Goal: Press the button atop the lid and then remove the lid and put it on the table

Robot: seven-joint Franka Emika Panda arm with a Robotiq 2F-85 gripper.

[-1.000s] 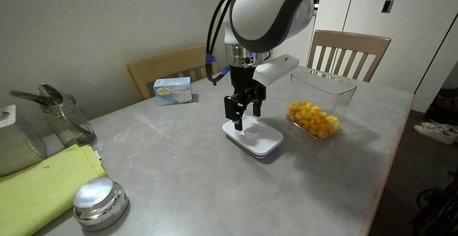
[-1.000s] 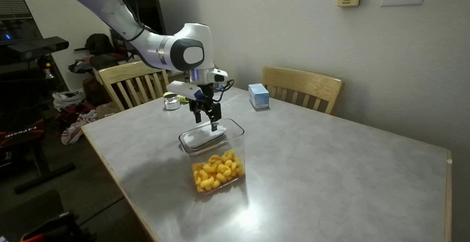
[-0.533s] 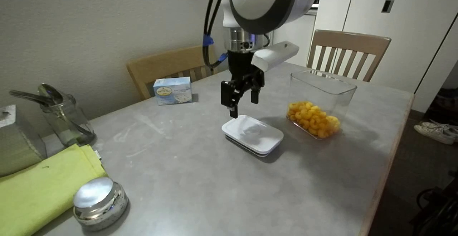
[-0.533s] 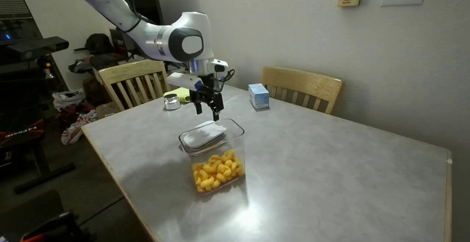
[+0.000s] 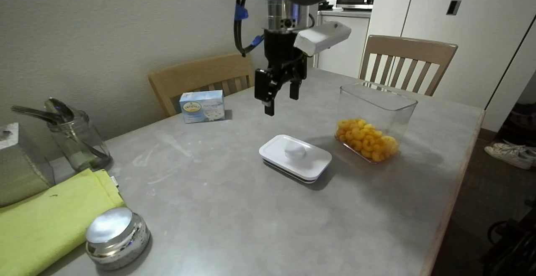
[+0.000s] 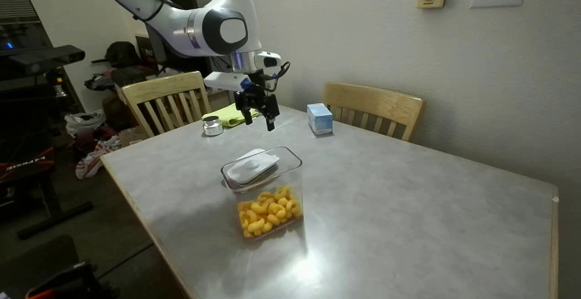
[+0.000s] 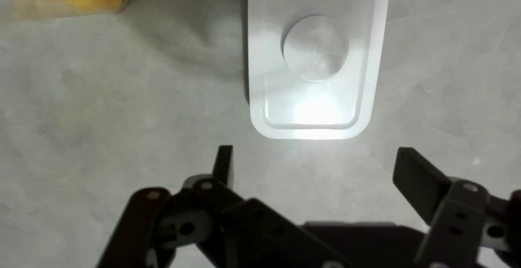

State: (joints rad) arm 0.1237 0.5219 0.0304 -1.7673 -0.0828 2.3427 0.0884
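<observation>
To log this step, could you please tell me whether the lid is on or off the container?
Off: in both exterior views, the lid lies on the table, beside the uncovered container.

In an exterior view, the light-blue and white rectangular cardboard box [image 5: 204, 107] at the far side of the grey matte worktop [image 5: 226, 209] reads "TWININGS" in its gold oval emblem [image 5: 192, 107]; smaller print [image 5: 212, 106] is blurred. Red lettering [image 6: 26, 162] on a bulky black object [image 6: 28, 174] at the left is illegible.

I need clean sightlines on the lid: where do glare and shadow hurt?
Wrist view: glare whites out part of the lid below the partly shaded button; in an exterior view, a bright spot on the table and soft shadow beside the clear bin.
</observation>
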